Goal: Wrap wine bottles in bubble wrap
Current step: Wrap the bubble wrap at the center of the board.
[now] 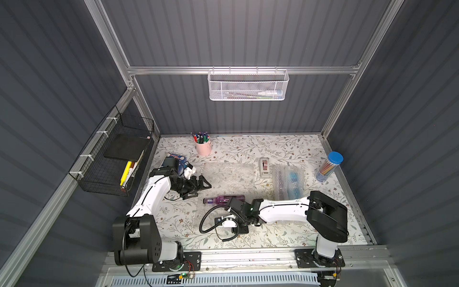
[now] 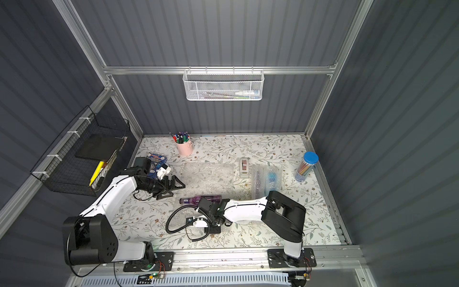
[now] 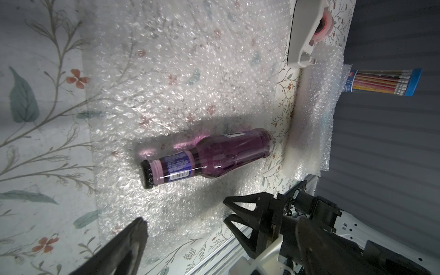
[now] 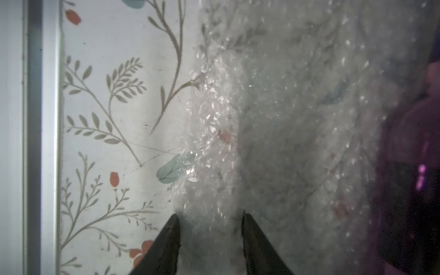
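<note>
A purple wine bottle (image 1: 223, 199) (image 3: 209, 154) with a dark cap lies on its side on a flat sheet of bubble wrap (image 1: 228, 176) (image 3: 190, 71). My right gripper (image 4: 210, 217) points down at the sheet's near edge. It is open, with a narrow gap between the jaws and the bunched edge of the wrap (image 4: 209, 142) between the tips. My left gripper (image 1: 200, 190) hovers wide open and empty at the sheet's left edge, aimed at the bottle. A blue bottle (image 1: 294, 180) and a purple one (image 1: 282, 185) lie inside a bubble wrap bundle at the right.
A grey tape dispenser (image 1: 265, 167) stands between sheet and bundle. A pink cup of markers (image 1: 203, 146) is at the back, a tube of pencils (image 1: 327, 167) far right, a blue packet (image 1: 173, 160) behind my left arm. The metal rail (image 1: 248, 258) borders the front.
</note>
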Controlling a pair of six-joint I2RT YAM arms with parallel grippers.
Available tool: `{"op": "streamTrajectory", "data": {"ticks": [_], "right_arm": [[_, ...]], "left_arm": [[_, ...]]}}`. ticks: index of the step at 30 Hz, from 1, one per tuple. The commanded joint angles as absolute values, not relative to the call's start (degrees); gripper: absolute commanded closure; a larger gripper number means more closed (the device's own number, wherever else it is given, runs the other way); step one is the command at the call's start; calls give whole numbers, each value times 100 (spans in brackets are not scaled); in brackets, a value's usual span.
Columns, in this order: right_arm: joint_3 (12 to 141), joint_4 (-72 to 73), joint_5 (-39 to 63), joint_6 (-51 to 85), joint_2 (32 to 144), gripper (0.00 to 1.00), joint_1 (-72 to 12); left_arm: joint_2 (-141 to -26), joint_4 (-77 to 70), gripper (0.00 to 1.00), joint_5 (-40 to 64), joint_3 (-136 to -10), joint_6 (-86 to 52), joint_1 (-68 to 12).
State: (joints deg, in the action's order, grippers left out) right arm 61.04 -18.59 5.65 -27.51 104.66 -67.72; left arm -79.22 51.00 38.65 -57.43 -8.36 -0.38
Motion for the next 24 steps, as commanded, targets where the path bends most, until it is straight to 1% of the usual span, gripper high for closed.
{"op": "streamTrajectory", "data": {"ticks": [1,5,7,10,12,15,24], "right_arm": [[6128,-2160,223,-2795,10688,70,-6792],[6165,-2121,130,-2703,10549,90,-6764],[6204,-2084,200,-2624,10386,92,-6713],[6347,-2074,244,-2475,10073,98,-6575],[6454,-2067,350,-2355,9863,100,-6398],[6624,-2087,465,-2286,9722,100,-6146],[7535,-2389,954,-2111,10120,100,-5263]], "left_arm": [[-7840,5150,1,3981,-5608,-764,-27],[-7766,5219,1,3966,-5650,-740,-26],[-7726,5279,1,3953,-5712,-730,-26],[-7676,5359,1,3908,-5820,-745,-26],[-7593,5381,0,3935,-5936,-836,-26],[-7435,5434,1,4034,-6089,-948,-31],[-7047,5781,1,4418,-6315,-1108,-36]]}}
